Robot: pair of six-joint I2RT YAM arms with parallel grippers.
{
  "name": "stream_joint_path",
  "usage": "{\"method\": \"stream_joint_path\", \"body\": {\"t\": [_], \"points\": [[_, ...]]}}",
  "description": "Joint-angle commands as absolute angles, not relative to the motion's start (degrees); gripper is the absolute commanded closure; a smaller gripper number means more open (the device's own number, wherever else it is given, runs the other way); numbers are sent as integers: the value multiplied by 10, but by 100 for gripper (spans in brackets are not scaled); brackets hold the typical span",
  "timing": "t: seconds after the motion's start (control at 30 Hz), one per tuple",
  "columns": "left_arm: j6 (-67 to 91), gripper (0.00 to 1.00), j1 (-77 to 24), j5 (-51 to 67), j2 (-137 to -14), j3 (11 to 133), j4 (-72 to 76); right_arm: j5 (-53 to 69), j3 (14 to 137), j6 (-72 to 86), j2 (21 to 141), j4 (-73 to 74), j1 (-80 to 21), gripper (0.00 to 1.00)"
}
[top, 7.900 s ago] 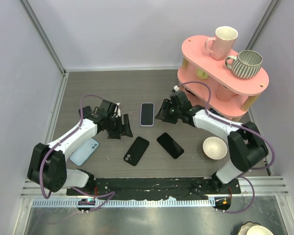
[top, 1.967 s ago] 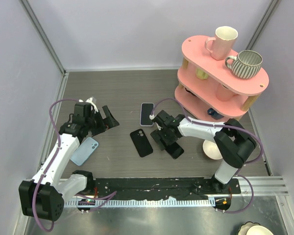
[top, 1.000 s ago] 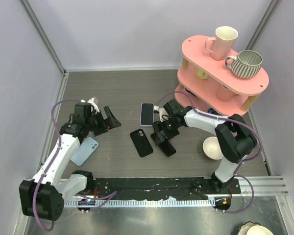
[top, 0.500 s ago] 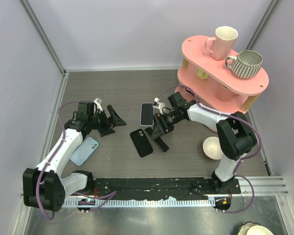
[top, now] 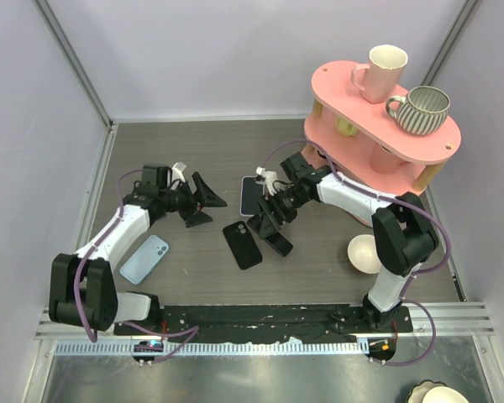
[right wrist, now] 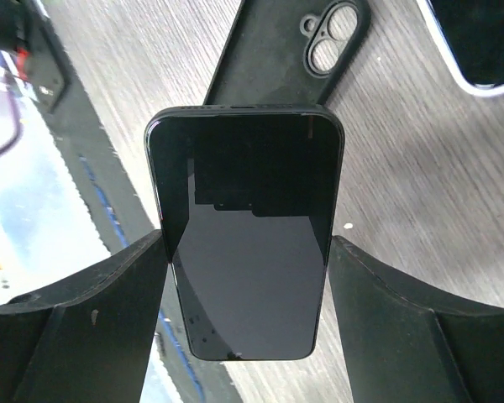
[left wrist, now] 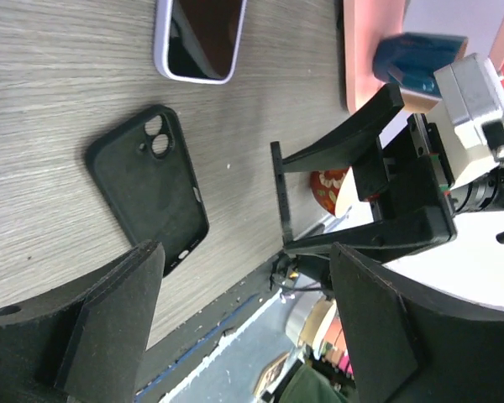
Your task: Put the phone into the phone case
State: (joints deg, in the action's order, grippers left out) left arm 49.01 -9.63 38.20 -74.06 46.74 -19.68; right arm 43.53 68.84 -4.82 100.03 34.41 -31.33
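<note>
**Top view.** The right gripper point(top: 269, 225) was clamped on the black phone point(top: 279, 244), holding it at a tilt over the table point(top: 193, 151). The case point(top: 242, 244) lay flat just beside the phone, on the robot's left. From above I could not tell whether the two touched. The case's long axis ran far-left to near-right, with the camera hole at the far end. The left gripper point(top: 206, 206) hung wide and empty, farther left of the case. The right arm was nearer and carried the load. A lavender phone point(top: 250, 196) lay just beyond the case. A blue phone point(top: 144, 259) case lay well apart, at near left.

**Left wrist view.** Past the spread left fingers point(left wrist: 109, 336), the case point(left wrist: 147, 186) showed whole, apparently open side up, with nothing in it. The phone point(left wrist: 277, 172) appeared edge-on as a thin bar, pinched by the right gripper point(left wrist: 282, 206). This view also showed the phone off to one side of the case rather than over it. Whether its lower end touched the table was unclear.

**Right wrist view.** The phone point(right wrist: 245, 168) had its screen toward the camera and its long sides against both fingers point(right wrist: 92, 336). The case's camera end point(right wrist: 298, 46) showed just past the phone's top edge, with its axis skewed to the phone's.

Judgement: the move needs a wrist twist to align the axes, then travel forward and down. Height could not be read from this view.
</note>
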Motion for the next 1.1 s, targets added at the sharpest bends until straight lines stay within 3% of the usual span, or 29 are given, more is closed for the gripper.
{"method": "stream_joint_path", "body": {"t": [0.0, 0.43, 1.07], "points": [[471, 17, -95, 478, -765, 494, -156, 330, 750, -140, 962, 384, -373, 52], [454, 23, -116, 498, -806, 475, -159, 169, 672, -157, 862, 245, -445, 55], [466, 29, -208, 532, -870, 526, -103, 178, 650, -187, 830, 256, -473, 57]]}}
